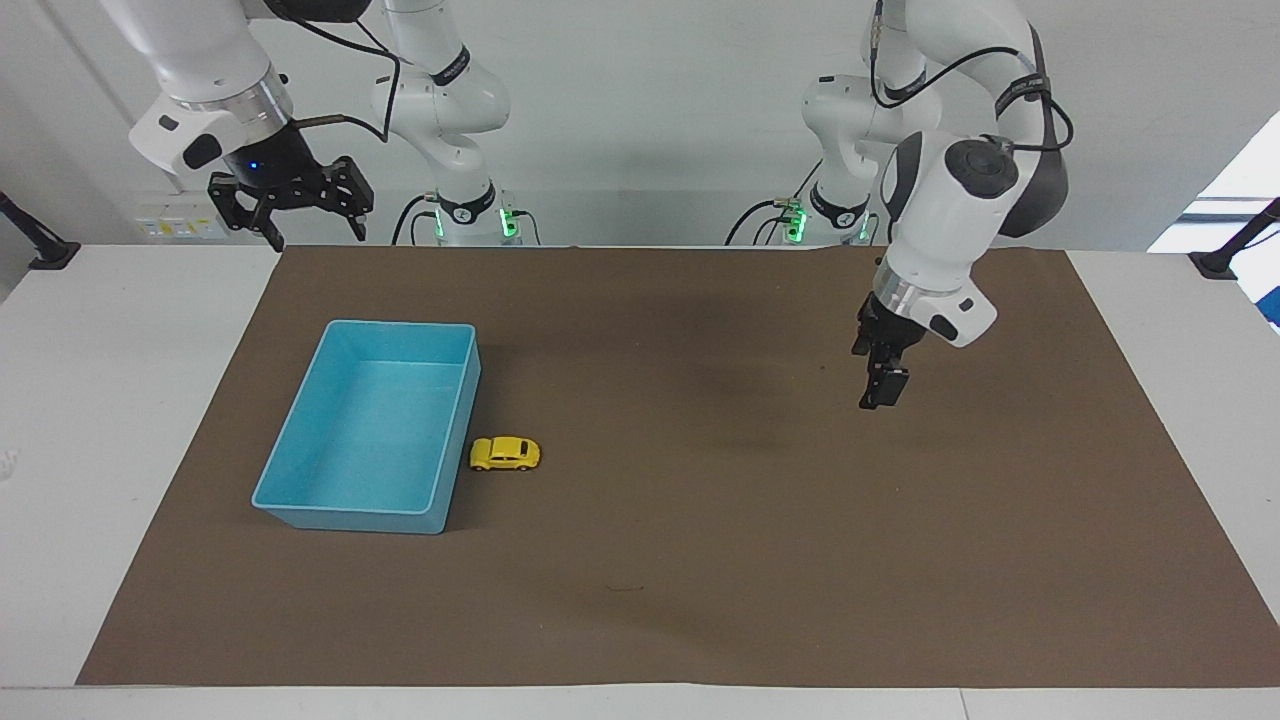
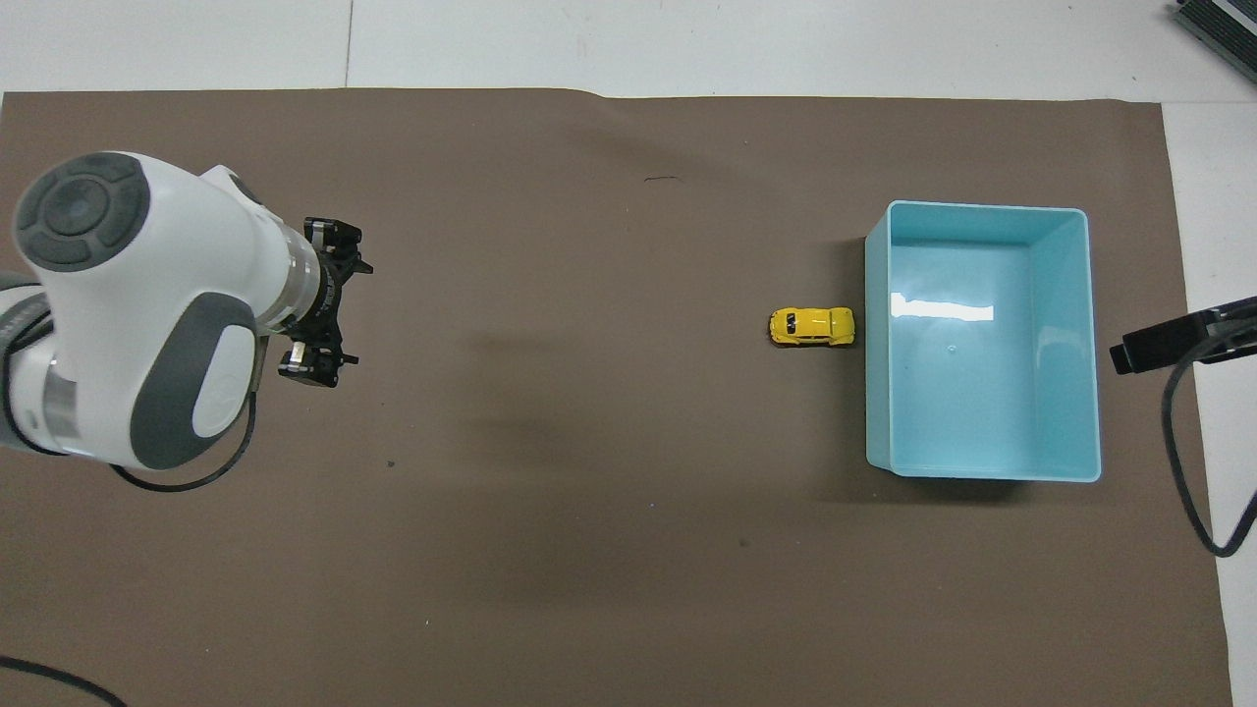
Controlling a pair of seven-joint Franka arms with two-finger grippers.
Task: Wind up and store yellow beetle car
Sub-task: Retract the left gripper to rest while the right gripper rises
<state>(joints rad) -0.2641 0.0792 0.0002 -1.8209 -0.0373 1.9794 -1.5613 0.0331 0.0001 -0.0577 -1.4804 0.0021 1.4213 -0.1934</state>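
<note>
Yellow beetle car [image 1: 505, 453] sits beside my blue bin [image 1: 300, 505], lower left of frame; left gripper [image 1: 884, 392] and right gripper [image 1: 290, 205] hang open, empty.

wall [image 1: 640, 130]: plain white | table [image 1: 120, 400]: white | mat [image 1: 700, 560]: brown, covers most of table

The left arm bends down from its shoulder, elbow high, wrist angled so the left end effector [image 1: 884, 388] points downward in the air above the tabletop [image 1: 1150, 320], holding nothing, its jaws parted. The right arm waits, drawn back toward its own base, with the right end effector [image 1: 291, 214] hanging high, fingers [image 1: 355, 222] spread wide and empty.
</note>
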